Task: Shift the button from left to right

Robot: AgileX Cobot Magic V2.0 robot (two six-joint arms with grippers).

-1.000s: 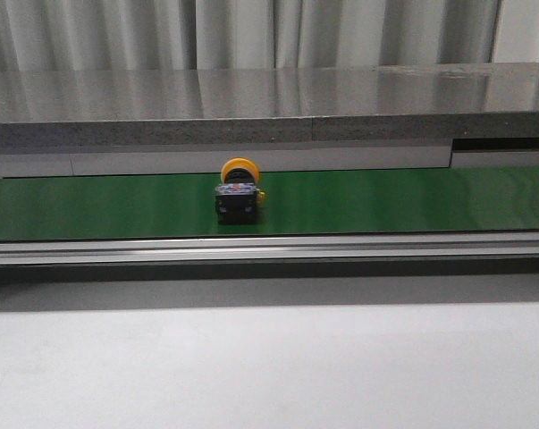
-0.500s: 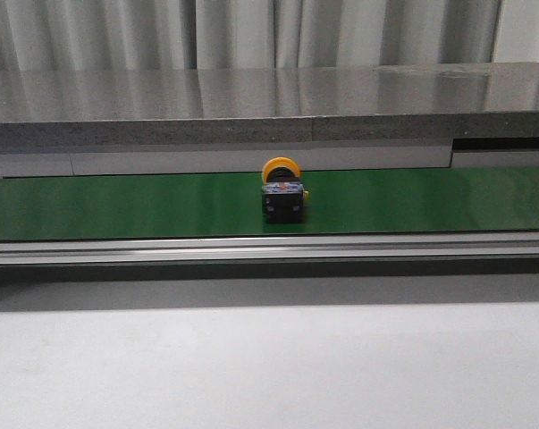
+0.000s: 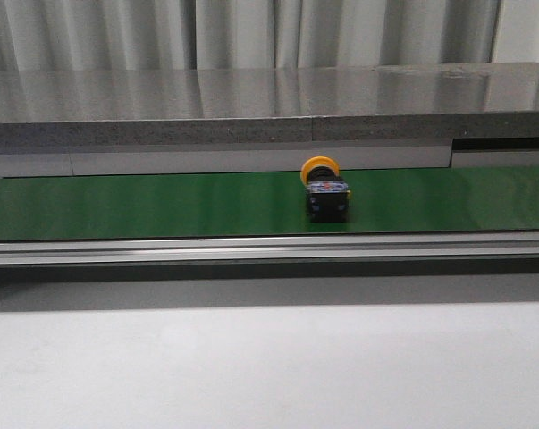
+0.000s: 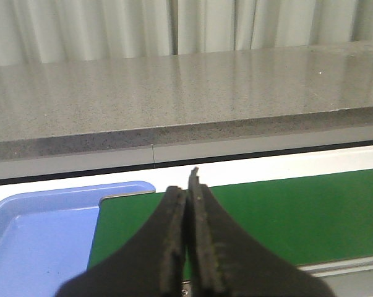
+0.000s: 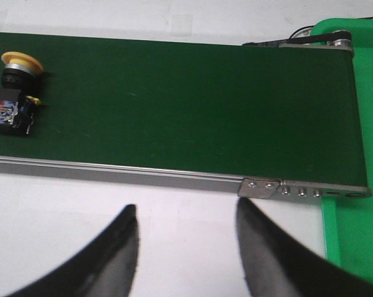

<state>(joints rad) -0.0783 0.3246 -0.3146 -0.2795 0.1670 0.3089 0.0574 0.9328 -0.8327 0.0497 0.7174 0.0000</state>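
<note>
While the button (image 3: 325, 194) is lying on its side on the green conveyor belt (image 3: 117, 204), its long axis is set across the belt, with the yellow cap turned away from the robot towards the grey stone ledge (image 3: 251, 107) and the black body, marked with tiny blue and orange spots, turned towards the near metal rail (image 3: 162, 249). In the front view it is seen a little right of the belt's middle. In the right wrist view the button (image 5: 13, 93) is shown on the belt well apart from the right gripper (image 5: 186, 232), which is held over the white worktop (image 5: 81, 204) on the near side of the rail, its fingers spread wide and nothing held between them; a green tray (image 5: 350, 223) is seen past the belt's end. The left gripper (image 4: 186, 204) is pressed closed with nothing in it, above the belt's other end beside a blue tray (image 4: 31, 235), and the button is not seen in that view. Compared with earlier, the button has been carried further right along the belt, its orientation unchanged.
</note>
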